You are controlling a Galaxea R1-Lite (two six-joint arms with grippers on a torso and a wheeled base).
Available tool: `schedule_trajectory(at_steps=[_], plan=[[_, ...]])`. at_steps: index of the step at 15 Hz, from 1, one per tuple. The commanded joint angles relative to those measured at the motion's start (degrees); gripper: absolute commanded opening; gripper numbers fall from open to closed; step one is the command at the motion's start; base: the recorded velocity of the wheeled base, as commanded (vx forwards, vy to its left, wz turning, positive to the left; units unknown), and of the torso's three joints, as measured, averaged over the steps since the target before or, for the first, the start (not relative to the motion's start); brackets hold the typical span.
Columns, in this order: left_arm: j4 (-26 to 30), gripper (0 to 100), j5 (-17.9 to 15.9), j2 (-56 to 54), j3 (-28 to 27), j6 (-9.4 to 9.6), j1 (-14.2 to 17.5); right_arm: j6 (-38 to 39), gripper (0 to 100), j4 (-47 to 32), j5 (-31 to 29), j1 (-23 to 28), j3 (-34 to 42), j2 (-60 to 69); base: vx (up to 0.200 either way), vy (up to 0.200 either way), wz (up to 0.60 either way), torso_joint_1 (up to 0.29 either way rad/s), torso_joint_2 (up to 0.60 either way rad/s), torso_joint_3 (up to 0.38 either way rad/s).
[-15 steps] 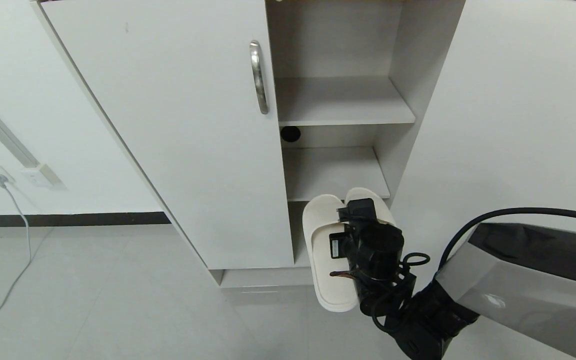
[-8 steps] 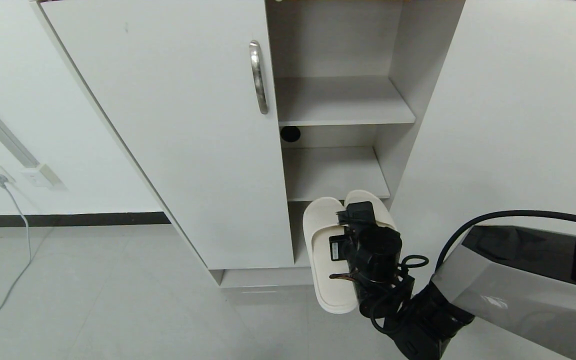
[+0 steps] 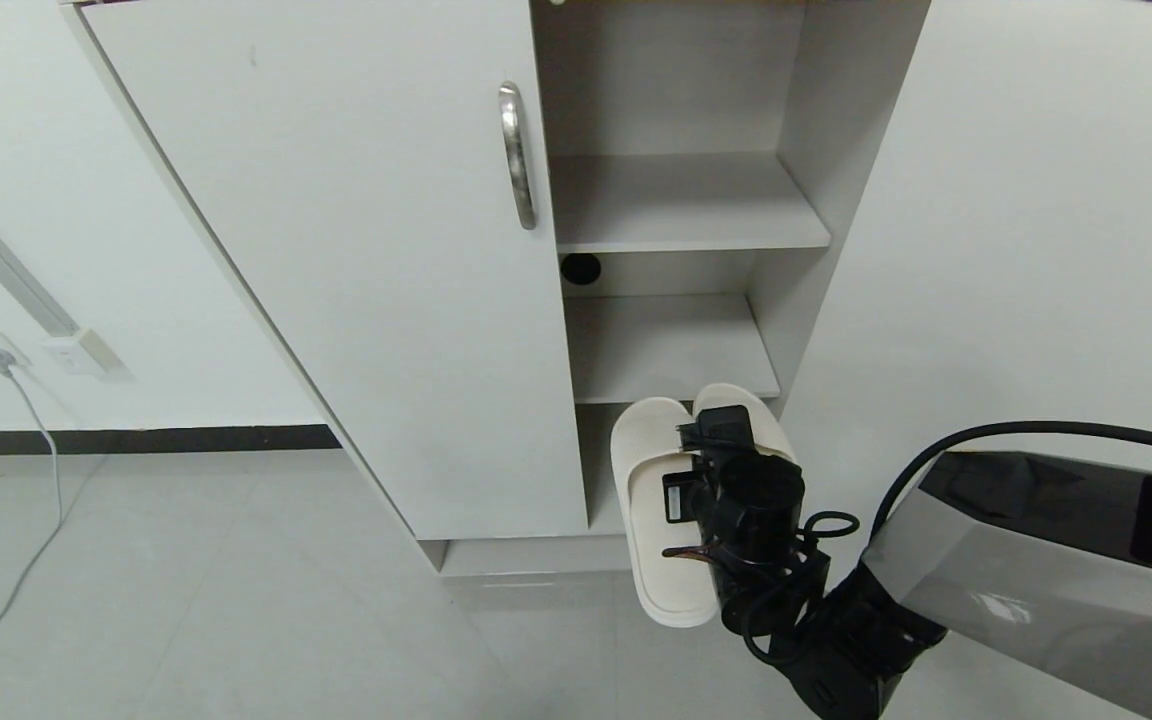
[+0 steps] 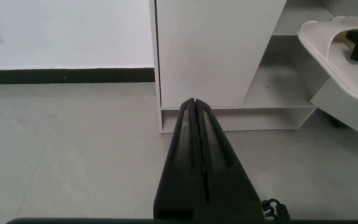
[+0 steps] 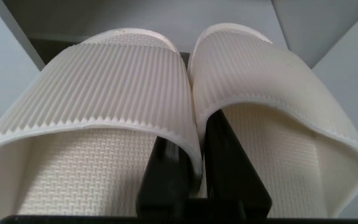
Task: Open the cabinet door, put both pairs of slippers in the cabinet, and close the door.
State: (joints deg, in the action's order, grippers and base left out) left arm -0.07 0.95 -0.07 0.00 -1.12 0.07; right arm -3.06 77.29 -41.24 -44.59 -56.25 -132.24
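A pair of white slippers (image 3: pixel 658 500) hangs side by side in the air before the white cabinet's lowest compartment (image 3: pixel 588 470), toes toward the opening. My right gripper (image 3: pixel 711 432) is shut on the slippers, and the right wrist view shows its fingers (image 5: pixel 166 171) pinching the two inner edges of the slippers (image 5: pixel 117 93) together. The cabinet's right door (image 3: pixel 986 250) stands swung open, while its left door (image 3: pixel 356 250) with a metal handle (image 3: pixel 516 155) is closed. My left gripper (image 4: pixel 193 104) is shut on nothing, low over the floor in front of the cabinet base, with the slippers (image 4: pixel 340 53) off to one side.
Two bare shelves (image 3: pixel 686 205) (image 3: pixel 666 345) sit above the lowest compartment. A wall socket with a grey cable (image 3: pixel 1 358) is at the far left, above a black baseboard (image 3: pixel 136 438). Grey tiled floor (image 3: pixel 236 620) spreads before the cabinet.
My right gripper and the slippers have sunk slightly and drifted a little to the right. The cabinet doors stay as they were.
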Motion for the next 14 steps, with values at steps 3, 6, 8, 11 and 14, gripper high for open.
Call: schedule_trajectory(at_steps=[3,6,8,11,14], plan=[[-0.01,0,0.02,0.07,0.0,-0.02,0.01,-0.1,0,0.06,-0.07,0.03,0.0,-0.03,0.2,0.0,0.0,-0.001,0.01,0.005],[-0.01,0,0.02,0.07,0.0,-0.02,0.01,-0.1,0,0.06,-0.07,0.03,0.0,-0.03,0.2,0.0,0.0,0.001,0.0,-0.001],[-0.01,0,0.1,0.07,0.0,-0.02,0.01,-0.02,0,0.06,0.02,-0.06,0.0,-0.12,0.1,0.0,0.0,0.004,0.0,-0.001],[-0.01,0,0.1,0.07,0.0,-0.02,0.01,0.07,0,0.23,0.02,0.12,0.09,-0.56,0.0,0.0,0.0,0.0,0.0,0.0],[-0.01,0,0.1,0.07,0.0,-0.02,0.01,1.65,0,-0.3,0.72,0.74,0.0,-0.65,0.0,0.0,0.0,0.0,0.0,0.0]])
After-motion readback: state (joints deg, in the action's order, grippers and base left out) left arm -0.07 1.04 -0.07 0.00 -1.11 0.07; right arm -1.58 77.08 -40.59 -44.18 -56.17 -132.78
